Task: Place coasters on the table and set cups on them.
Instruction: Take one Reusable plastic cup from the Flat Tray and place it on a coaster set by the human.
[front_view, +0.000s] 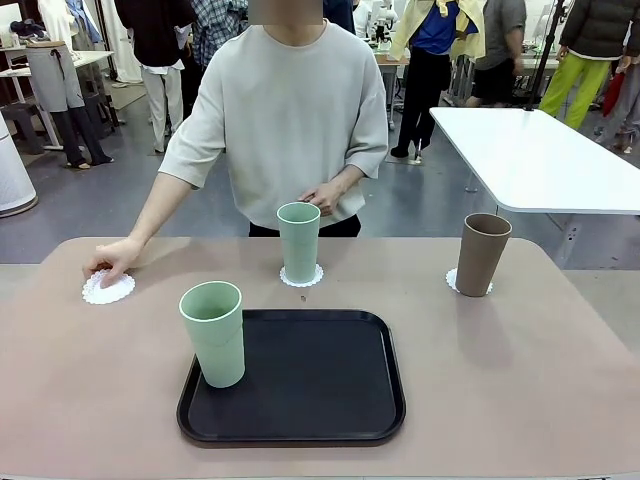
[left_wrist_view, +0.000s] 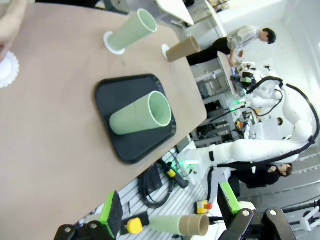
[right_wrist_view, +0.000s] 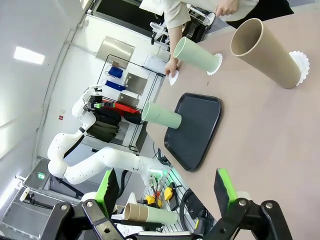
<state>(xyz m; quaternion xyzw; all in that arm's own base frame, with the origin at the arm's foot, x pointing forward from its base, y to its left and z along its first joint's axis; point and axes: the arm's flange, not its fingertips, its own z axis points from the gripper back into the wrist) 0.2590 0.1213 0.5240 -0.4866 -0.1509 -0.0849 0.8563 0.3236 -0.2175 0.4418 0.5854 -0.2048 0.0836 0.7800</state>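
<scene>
Nearest the front camera lies the black tray (front_view: 320, 385) on the pink surface (front_view: 520, 380). One green cup (front_view: 213, 335) stands upright on the tray, at its 9 o'clock edge. At 12 o'clock from the tray, the second green cup (front_view: 298, 243) stands on the middle coaster (front_view: 314, 279). At 2 o'clock, the brown cup (front_view: 482, 254) stands on the right coaster (front_view: 452, 281). At 10 o'clock, the left coaster (front_view: 105, 292) lies flat, and the person's hand (front_view: 112, 262) touches its far edge. The left end effector (left_wrist_view: 169, 205) hangs well away from the cups. Its fingers are wide apart and it holds nothing. The right end effector (right_wrist_view: 166, 192) is the same: fingers wide apart, touching nothing, with the cups far off.
</scene>
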